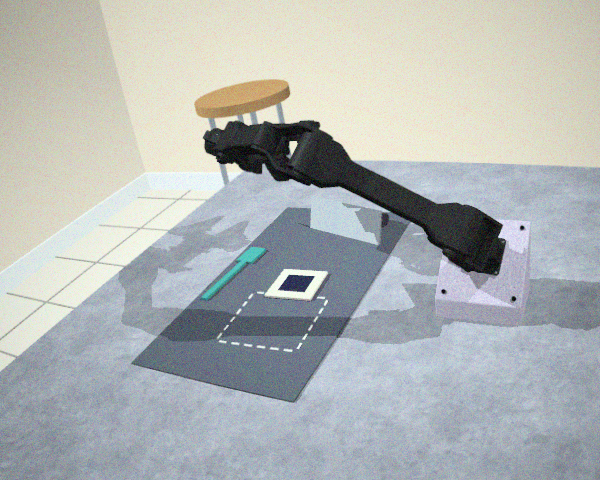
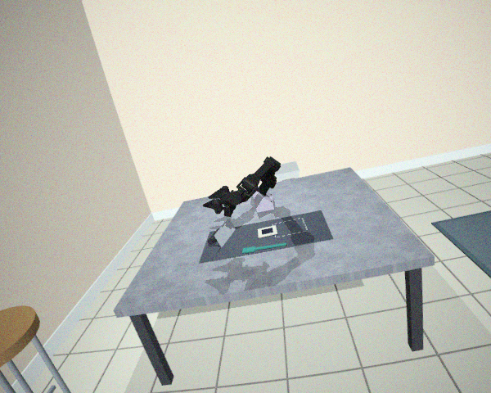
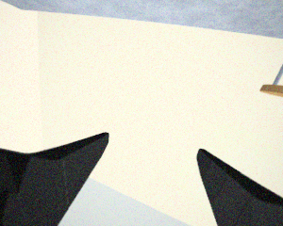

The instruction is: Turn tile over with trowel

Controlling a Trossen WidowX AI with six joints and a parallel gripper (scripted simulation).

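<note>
Gripper point(image 1: 215, 144) wide open, empty, high above mat's point(image 1: 197, 351) far end. Trowel point(image 1: 233, 272) unpicked, left of tile point(image 1: 296, 283). Next: descend, grasp handle.
</note>
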